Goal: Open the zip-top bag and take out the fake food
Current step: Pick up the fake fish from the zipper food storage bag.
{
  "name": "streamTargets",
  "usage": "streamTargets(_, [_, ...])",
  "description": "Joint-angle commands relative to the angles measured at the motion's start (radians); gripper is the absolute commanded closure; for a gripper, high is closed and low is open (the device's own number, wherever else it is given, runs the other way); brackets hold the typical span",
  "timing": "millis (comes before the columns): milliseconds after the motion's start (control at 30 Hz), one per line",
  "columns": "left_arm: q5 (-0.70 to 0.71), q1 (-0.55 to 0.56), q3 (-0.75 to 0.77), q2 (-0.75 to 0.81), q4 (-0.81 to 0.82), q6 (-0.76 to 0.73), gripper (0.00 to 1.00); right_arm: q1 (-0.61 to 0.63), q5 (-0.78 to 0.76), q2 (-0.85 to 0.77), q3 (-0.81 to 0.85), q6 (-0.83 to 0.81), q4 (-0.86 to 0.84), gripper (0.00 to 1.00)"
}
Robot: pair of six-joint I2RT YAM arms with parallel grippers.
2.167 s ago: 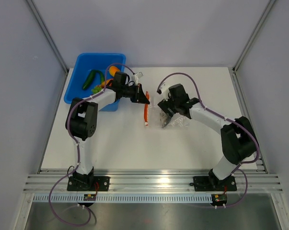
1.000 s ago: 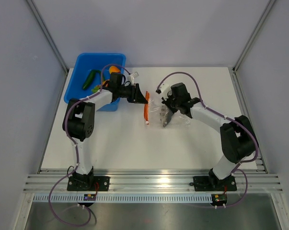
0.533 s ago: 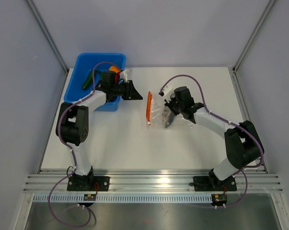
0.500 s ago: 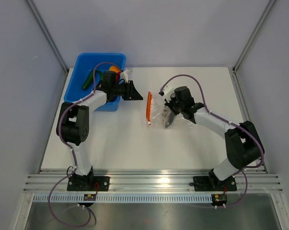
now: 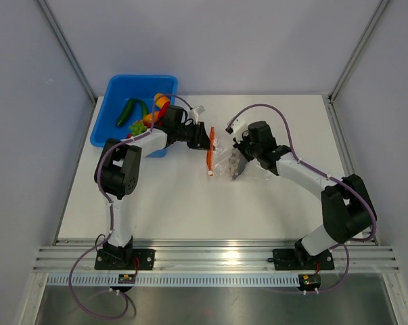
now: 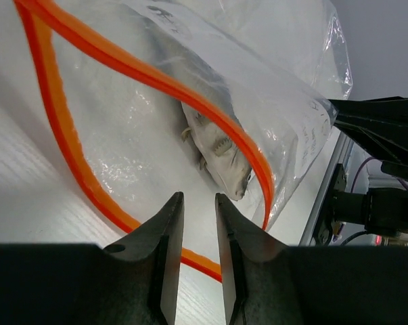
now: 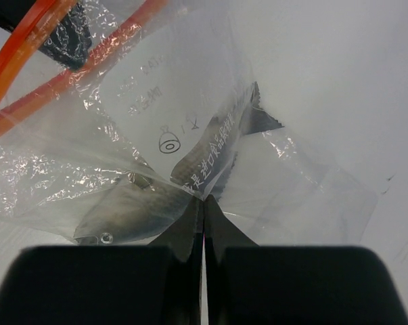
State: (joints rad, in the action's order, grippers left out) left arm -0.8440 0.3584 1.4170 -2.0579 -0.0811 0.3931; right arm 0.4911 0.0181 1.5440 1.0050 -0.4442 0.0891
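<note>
Right wrist: right gripper (image 7: 204, 200) clamped on crinkly zip-top bag (image 7: 132, 108); left gripper (image 6: 199, 199) ajar.

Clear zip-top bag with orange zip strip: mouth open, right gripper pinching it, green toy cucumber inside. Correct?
Wrong item: the left wrist view shows a grey toy fish inside the clear zip-top bag. The rest holds.

The bag (image 7: 271, 156) is showing clear and glossy, with an orange strip (image 6: 190, 101) running round its mouth and white print (image 7: 214, 154) (partly Chinese characters) across the film. Inside, a fish (image 7: 132, 203) is glinting silver-grey. The tub (image 5: 103, 125) is glowing bright blue, holding a green cucumber (image 5: 130, 111) and an orange piece (image 5: 162, 99). The table (image 5: 258, 203) is looking plain white. The left gripper (image 6: 199, 200) and right gripper (image 7: 204, 203) are showing black.
</note>
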Motion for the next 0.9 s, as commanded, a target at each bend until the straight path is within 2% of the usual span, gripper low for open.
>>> streamTargets(0, [0.006, 0.024, 0.065, -0.024, -0.006, 0.006, 0.72, 0.01, -0.001, -0.039, 0.01, 0.025, -0.042, 1.0])
streamTargets(200, [-0.006, 0.068, 0.137, -0.111, -0.086, -0.04, 0.65, 0.023, -0.009, -0.03, 0.012, 0.068, -0.054, 1.0])
streamTargets(333, [0.017, 0.086, 0.137, -0.134, -0.089, -0.056, 0.53, 0.035, -0.043, -0.006, 0.023, 0.097, -0.051, 1.0])
streamTargets(533, [0.026, 0.106, 0.174, -0.183, -0.131, -0.082, 0.47, 0.055, -0.07, 0.027, 0.018, 0.133, -0.078, 1.0])
streamTargets(733, [-0.029, 0.106, 0.129, -0.186, -0.014, -0.037, 0.44, 0.072, -0.083, 0.065, 0.024, 0.148, -0.118, 1.0])
streamTargets(867, [-0.05, 0.108, 0.045, -0.157, 0.144, 0.033, 0.39, 0.078, -0.083, 0.074, 0.015, 0.162, -0.133, 1.0])
